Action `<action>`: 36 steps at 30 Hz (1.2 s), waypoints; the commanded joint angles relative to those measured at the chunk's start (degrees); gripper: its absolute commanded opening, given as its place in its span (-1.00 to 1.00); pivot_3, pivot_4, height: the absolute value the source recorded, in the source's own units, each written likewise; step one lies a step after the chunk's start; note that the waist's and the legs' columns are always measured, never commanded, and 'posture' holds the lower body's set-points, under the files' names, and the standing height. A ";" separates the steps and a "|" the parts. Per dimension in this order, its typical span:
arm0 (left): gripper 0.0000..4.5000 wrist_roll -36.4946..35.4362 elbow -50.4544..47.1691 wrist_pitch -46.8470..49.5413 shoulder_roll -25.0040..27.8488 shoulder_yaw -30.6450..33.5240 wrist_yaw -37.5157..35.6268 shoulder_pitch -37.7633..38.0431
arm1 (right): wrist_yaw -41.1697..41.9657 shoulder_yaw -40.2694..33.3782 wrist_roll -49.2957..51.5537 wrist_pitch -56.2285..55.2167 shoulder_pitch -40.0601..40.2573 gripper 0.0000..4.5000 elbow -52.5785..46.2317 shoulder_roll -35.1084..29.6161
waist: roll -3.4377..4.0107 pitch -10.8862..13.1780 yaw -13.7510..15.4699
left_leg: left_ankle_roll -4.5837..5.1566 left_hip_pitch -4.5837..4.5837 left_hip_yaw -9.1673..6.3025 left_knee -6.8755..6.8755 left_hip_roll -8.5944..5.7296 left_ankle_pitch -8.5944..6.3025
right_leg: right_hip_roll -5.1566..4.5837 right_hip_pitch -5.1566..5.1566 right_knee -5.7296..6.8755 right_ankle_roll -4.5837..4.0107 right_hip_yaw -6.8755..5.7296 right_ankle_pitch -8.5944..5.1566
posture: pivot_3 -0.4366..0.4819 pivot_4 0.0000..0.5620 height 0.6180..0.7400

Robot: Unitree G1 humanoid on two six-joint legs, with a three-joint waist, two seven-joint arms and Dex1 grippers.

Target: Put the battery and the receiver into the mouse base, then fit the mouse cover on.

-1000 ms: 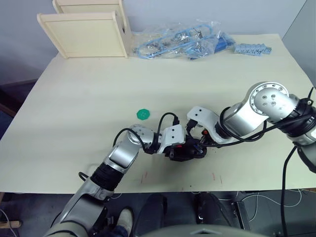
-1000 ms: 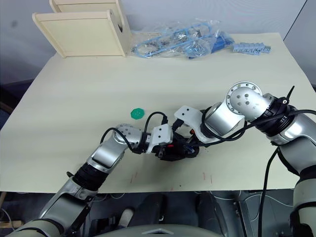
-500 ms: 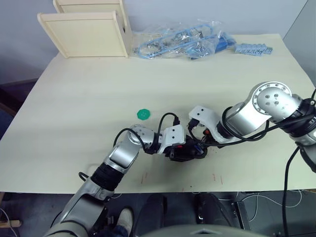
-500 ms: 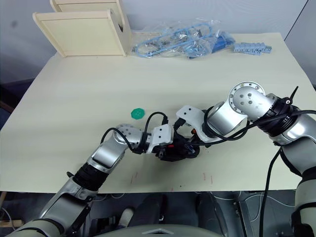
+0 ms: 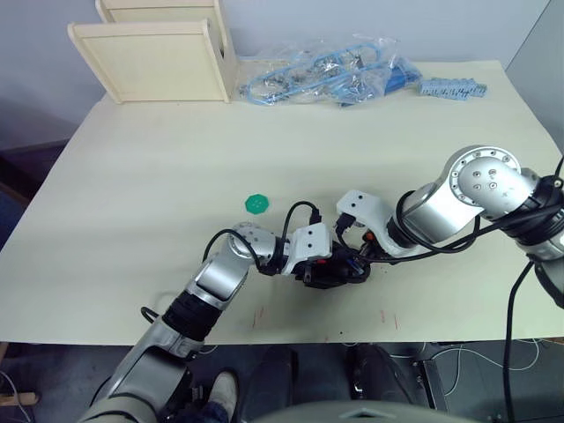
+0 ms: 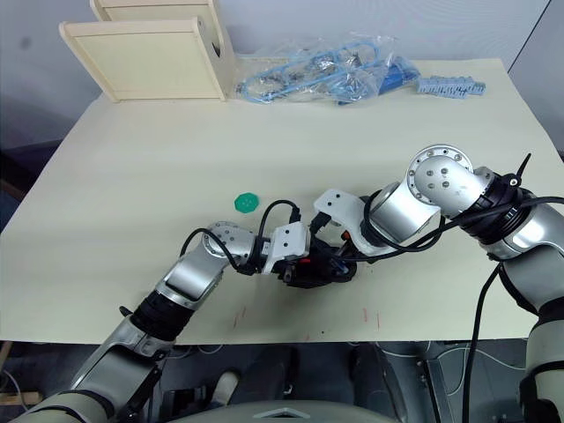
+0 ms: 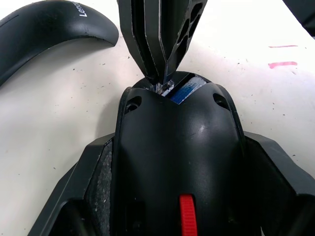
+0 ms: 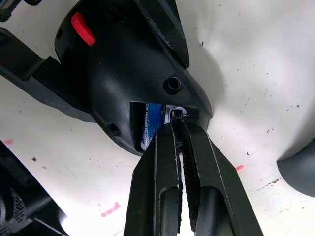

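the mouse base [image 7: 177, 147] lay near the front edge of the desk [image 5: 159, 185], clamped from both sides by the left end effector [image 5: 324, 270], whose black fingers [image 7: 93, 191] pressed against its flanks. its inside faced up, with a red patch [image 8: 82, 28] at one end and an open slot at the other. the battery [image 8: 151, 125] sat in that slot, its blue side and silver tip showing through the opening. the right end effector [image 8: 176, 119] had its two fingers pressed together with no gap, their tips resting at the edge of the slot right by the battery's silver end; whether anything small was pinched between them could not be told. the mouse cover [image 7: 47, 29] lay on the desk just beside the base, apart from it, hollow side down with pale lettering near one end. a green disc [image 5: 256, 204] lay on the desk near the arms, and well away at the far edge were a wooden rack [image 5: 154, 53] and clear bags of blue parts [image 5: 326, 75].
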 commanded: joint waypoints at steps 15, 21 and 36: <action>0.35 1.21 1.42 0.34 0.46 -2.16 -0.45 0.90 | -7.53 -1.52 5.32 -6.61 6.70 -1.00 -0.62 -3.96 | -0.01 -0.03 -0.11 | 0.00 0.05 0.01 0.01 0.00 0.00 | 0.00 0.01 0.05 0.00 0.01 0.00 | -0.05 -0.47 1.00; 0.35 1.26 1.70 0.23 0.48 -2.17 -0.54 0.77 | -8.65 -2.00 5.32 -7.12 7.83 -1.00 -1.30 -3.95 | 0.00 -0.07 -0.12 | 0.01 0.06 0.00 0.01 0.01 0.00 | 0.01 0.02 0.06 0.00 0.02 0.00 | -0.05 -0.47 1.00; 0.35 1.34 2.14 -0.23 0.29 -2.19 -0.32 0.86 | -10.14 -2.41 5.32 -7.38 9.85 -1.00 -1.58 -3.97 | 0.01 -0.33 -0.12 | 0.01 0.09 0.00 0.01 0.02 0.00 | 0.03 0.03 0.06 0.00 0.02 0.00 | -0.05 -0.47 1.00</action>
